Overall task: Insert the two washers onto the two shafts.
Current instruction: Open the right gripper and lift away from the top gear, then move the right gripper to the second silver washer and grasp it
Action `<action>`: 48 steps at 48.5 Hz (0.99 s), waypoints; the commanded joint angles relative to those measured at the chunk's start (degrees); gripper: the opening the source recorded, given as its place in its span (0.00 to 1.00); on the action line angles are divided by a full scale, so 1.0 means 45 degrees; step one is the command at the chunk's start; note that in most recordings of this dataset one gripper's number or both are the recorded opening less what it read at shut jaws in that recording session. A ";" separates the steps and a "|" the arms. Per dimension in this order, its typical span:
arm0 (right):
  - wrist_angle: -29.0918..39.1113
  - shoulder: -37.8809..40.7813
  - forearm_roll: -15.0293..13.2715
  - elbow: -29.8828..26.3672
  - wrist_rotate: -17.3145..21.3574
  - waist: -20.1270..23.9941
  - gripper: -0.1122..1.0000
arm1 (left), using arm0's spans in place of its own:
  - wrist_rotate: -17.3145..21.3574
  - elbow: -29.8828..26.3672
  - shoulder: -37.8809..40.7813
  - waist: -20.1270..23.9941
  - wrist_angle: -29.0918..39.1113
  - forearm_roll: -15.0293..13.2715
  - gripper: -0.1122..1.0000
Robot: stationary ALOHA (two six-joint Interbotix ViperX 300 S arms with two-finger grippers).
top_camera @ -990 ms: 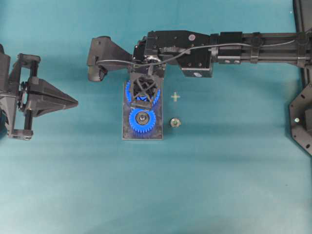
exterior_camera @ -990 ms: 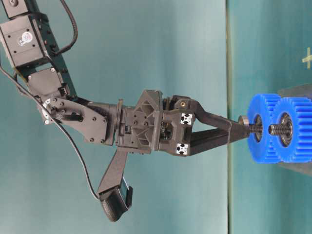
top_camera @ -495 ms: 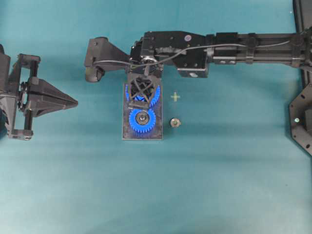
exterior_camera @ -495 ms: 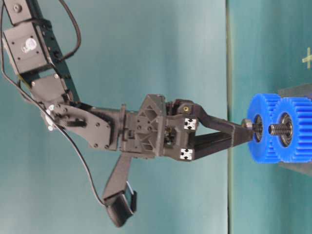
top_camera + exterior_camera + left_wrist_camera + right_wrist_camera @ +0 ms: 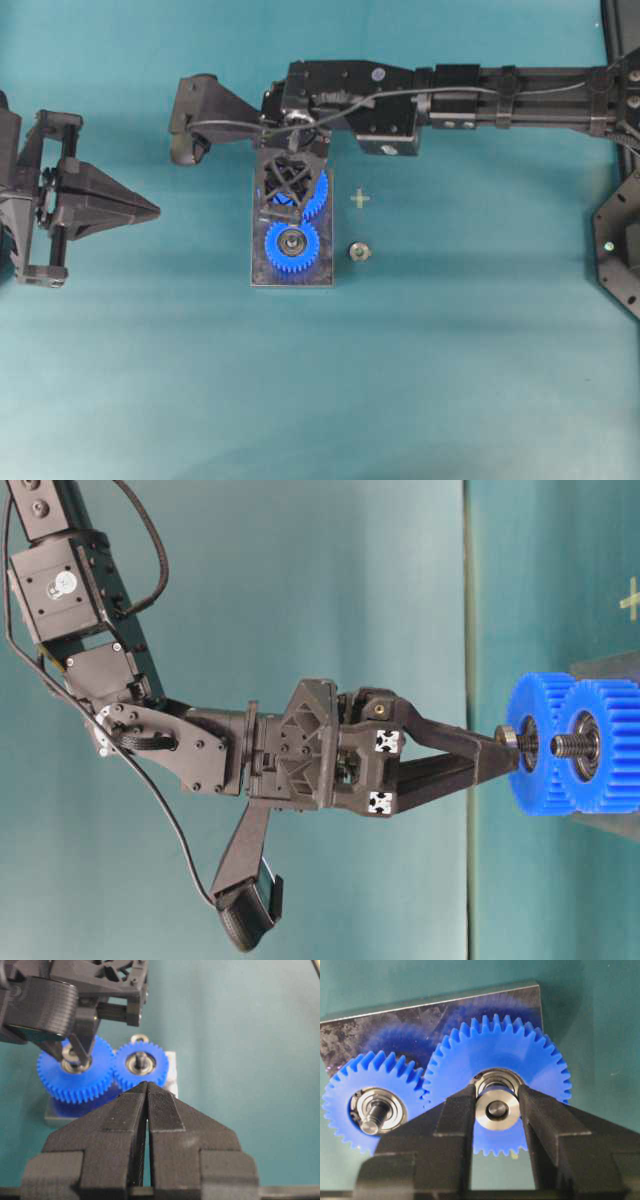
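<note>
Two blue gears stand on a metal baseplate (image 5: 260,276). The silver washer (image 5: 487,1113) sits on the far gear's shaft (image 5: 498,1108), whose end shows through its hole. My right gripper (image 5: 496,1093) points straight down over that gear (image 5: 318,200), with its fingertips (image 5: 465,1102) lying against the washer's two sides. From table level the gripper (image 5: 505,752) has its tips right at the gear's face (image 5: 535,780). The near gear (image 5: 291,243) has a bare threaded shaft (image 5: 370,1119). My left gripper (image 5: 155,211) rests shut at the left, well away, with nothing in it (image 5: 146,1084).
A second small metal ring (image 5: 359,251) lies on the teal mat right of the baseplate, below a pale cross mark (image 5: 359,199). The right arm's forearm (image 5: 520,80) spans the back of the table. A black frame (image 5: 625,250) stands at the right edge.
My right gripper has lowered the washer along the shaft toward the far gear's face, and its wrist has shifted slightly. The left arm has not moved.
</note>
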 commanded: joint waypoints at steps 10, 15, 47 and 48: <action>0.0059 -0.0371 0.0098 -0.0371 0.0098 -0.0059 0.85 | -0.0020 -0.0156 -0.0039 0.0000 -0.0117 0.0039 0.10; 0.0254 -0.0586 0.0078 -0.0371 0.0176 -0.0078 0.81 | -0.0020 -0.0176 -0.0039 0.0000 -0.0117 0.0039 0.10; -0.1074 -0.4473 0.0078 0.4316 0.0840 0.1309 0.79 | -0.0020 -0.0156 -0.0059 0.0000 -0.0098 0.0039 0.10; -0.1387 -0.4570 0.0059 0.4590 0.0918 0.1367 0.79 | -0.0020 -0.0156 -0.0059 0.0000 -0.0117 0.0039 0.10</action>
